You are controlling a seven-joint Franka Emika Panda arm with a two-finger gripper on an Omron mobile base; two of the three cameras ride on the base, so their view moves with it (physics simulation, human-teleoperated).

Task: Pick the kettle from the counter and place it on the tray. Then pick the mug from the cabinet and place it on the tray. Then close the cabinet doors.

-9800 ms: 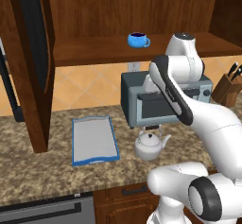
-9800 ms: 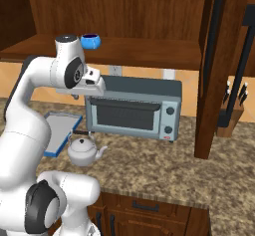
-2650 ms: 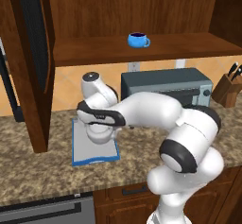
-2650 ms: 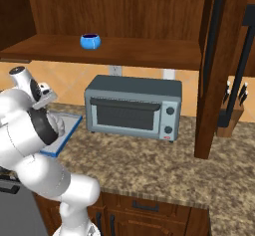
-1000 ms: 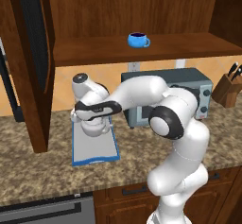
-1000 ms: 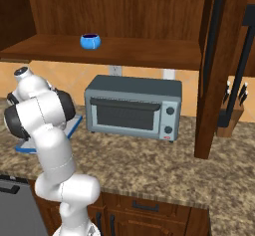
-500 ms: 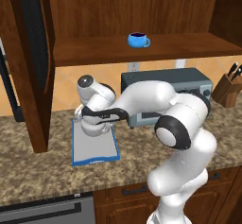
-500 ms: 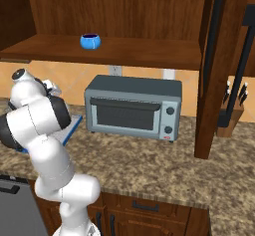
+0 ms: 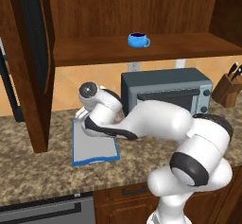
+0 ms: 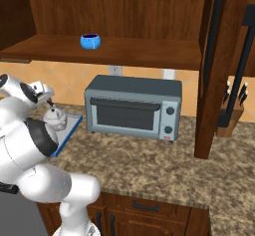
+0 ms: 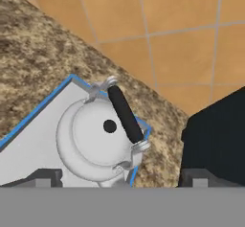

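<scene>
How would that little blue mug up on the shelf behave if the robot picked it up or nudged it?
The mug looks small, rigid and probably light. It is squat and upright on the flat shelf, so tipping seems unlikely. Its glossy round side may be slippery, and the handle could swing it round if pushed.

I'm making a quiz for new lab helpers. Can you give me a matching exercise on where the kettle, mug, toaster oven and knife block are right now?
1 kettle
2 mug
3 toaster oven
4 knife block

A on the cabinet shelf
B on the tray
C at the counter's far right end
D on the counter under the shelf, right of the tray

Pairs: 1-B, 2-A, 3-D, 4-C
</scene>
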